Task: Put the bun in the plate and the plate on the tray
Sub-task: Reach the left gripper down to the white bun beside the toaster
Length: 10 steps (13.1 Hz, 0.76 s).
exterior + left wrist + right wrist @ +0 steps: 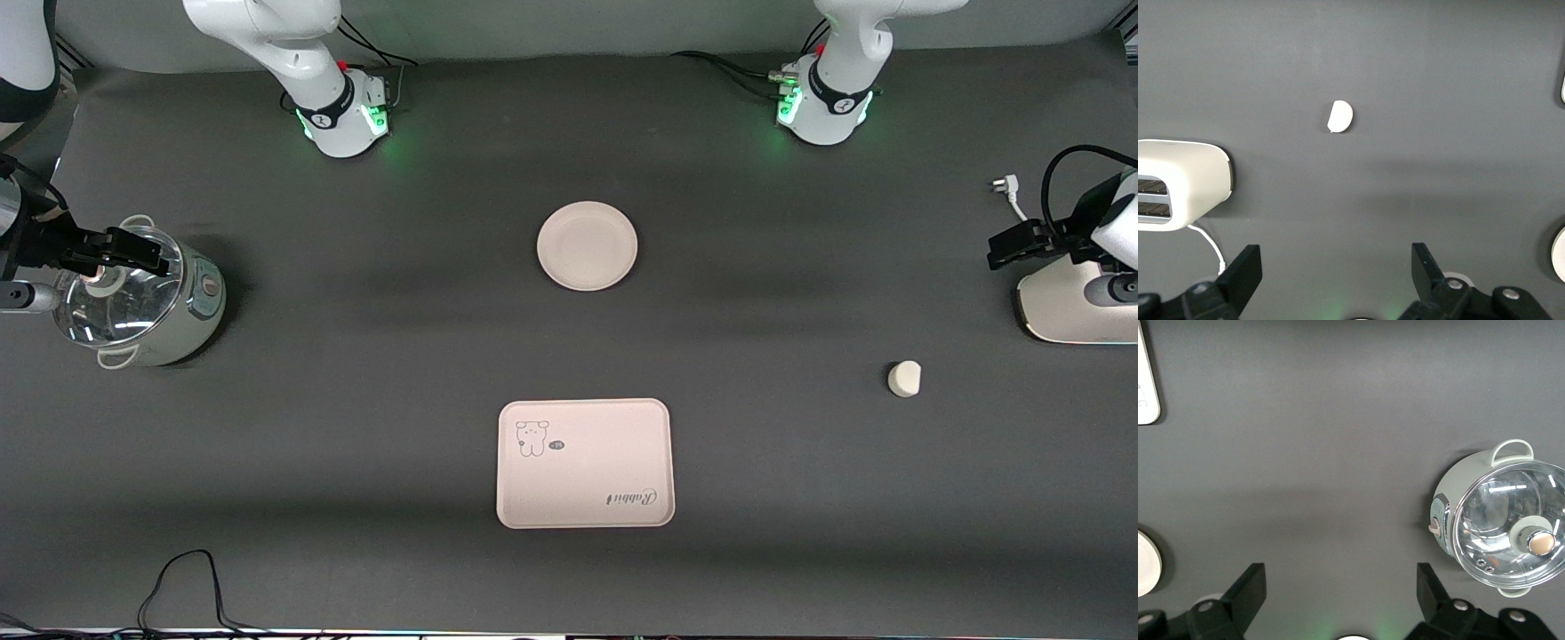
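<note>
Two arms wait at the outer edges of your front view, and neither has anything in its grasp. Your left gripper (1009, 249) hangs at the right edge of that frame, over a white toaster (1067, 307) with a loose white plug (1003, 187) just above it; in the left wrist view its black fingers (1245, 270) stand wide apart with bare mat between them. Your right gripper (147, 252) sits at the left edge, over the glass lid of a pale green cooking pot (142, 298); its fingers (1248, 593) are spread just as wide and hold nothing.

You will find the plate (587, 245) bare in the upper middle of the front frame, between the two arm bases and lower than them. Straight below it, well apart, the tray (584, 463) lies in the lower middle, its cartoon animal at the upper left corner and the "Rabbit" lettering at the lower right, reading upside down to you. Look for the bun (904, 379) on the dark mat (356, 400) at the right, lower than the toaster and higher than the tray, well apart from both plate and tray. It shows near the top centre of the left wrist view, with the toaster at that frame's left edge.
</note>
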Available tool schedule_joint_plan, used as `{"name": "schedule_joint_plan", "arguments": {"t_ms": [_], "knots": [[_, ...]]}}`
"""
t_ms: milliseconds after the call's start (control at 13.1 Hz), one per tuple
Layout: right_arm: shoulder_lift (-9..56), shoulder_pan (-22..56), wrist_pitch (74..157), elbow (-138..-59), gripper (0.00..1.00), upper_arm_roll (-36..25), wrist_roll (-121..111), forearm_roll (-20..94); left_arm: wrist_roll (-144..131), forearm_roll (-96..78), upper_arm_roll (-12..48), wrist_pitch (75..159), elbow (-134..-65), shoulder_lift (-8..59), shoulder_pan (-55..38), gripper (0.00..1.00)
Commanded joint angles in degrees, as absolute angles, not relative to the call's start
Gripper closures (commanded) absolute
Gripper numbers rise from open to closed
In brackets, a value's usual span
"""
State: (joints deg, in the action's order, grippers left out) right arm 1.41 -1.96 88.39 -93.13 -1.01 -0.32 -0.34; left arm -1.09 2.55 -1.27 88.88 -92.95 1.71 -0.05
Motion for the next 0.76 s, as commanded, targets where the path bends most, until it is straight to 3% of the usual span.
{"name": "schedule_joint_plan", "arguments": {"t_ms": [0, 686], "knots": [[0.44, -2.37, 88.95, -93.87, 0.0, -0.7, -1.41, -0.97, -0.35, 3.25, -2.29, 85.62, -90.27, 2.63, -1.41, 0.0], [0.44, -2.46, 89.74, -93.87, 0.0, -0.7, -4.13, -0.97, -0.26, 3.34, -2.46, 84.55, -90.52, 4.74, -0.62, 0.0]]}}
